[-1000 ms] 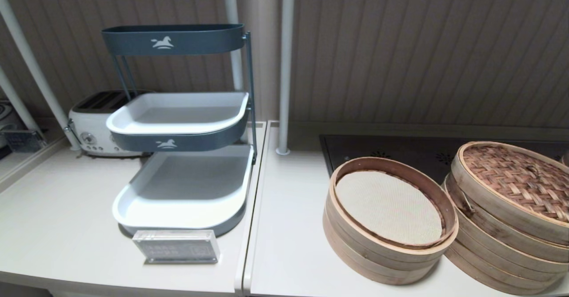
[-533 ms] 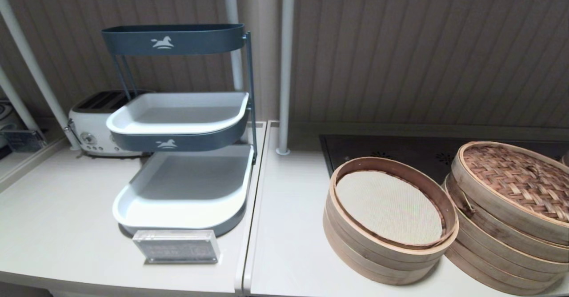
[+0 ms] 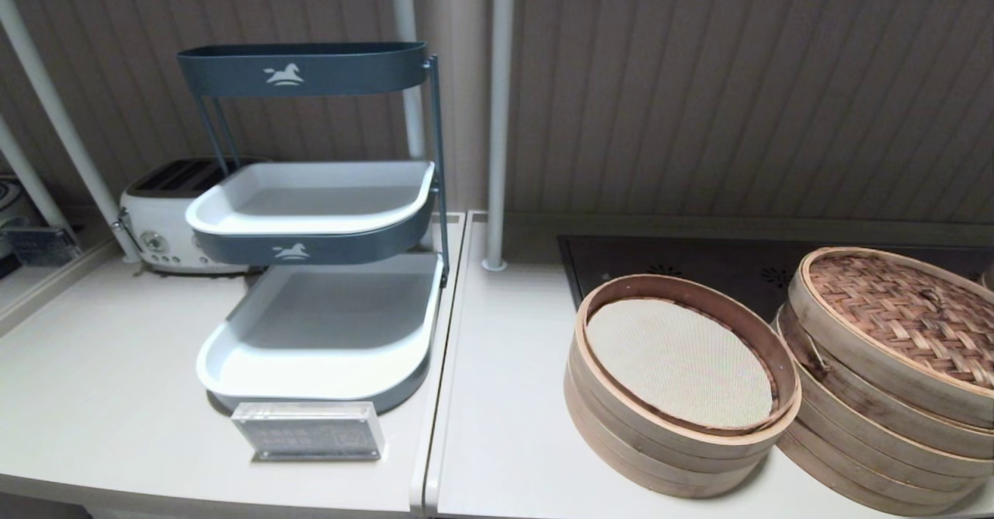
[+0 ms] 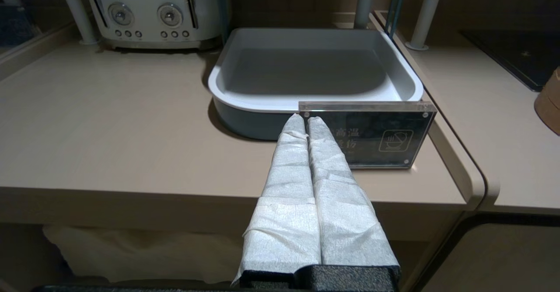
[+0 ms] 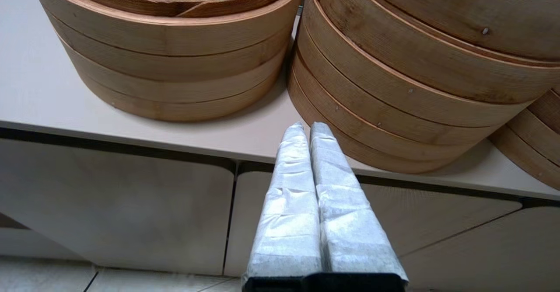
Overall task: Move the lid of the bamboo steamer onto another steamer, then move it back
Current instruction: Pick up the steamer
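Note:
The bamboo steamer lid [image 3: 901,313], reddish-brown herringbone weave with a pale rim, lies slightly tilted on top of another steamer [image 3: 862,433], a stack of pale rings with a dark wire tie [image 3: 812,348] at the right of the counter. In the right wrist view the lid's rim [image 5: 437,16] tops those rings [image 5: 385,108]. My right gripper [image 5: 305,127] is shut and empty, low in front of the counter edge before this stack. My left gripper [image 4: 305,119] is shut and empty by the counter's front, far left of the steamers. Neither gripper shows in the head view.
An uncovered steamer [image 3: 683,433] with a cream mesh liner [image 3: 679,360] stands left of the lidded stack. A third stack [image 5: 533,139] peeks in at far right. A tiered tray rack [image 3: 311,301], an acrylic sign [image 3: 309,430], a toaster [image 3: 167,216] and a dark cooktop [image 3: 699,259] also occupy the counter.

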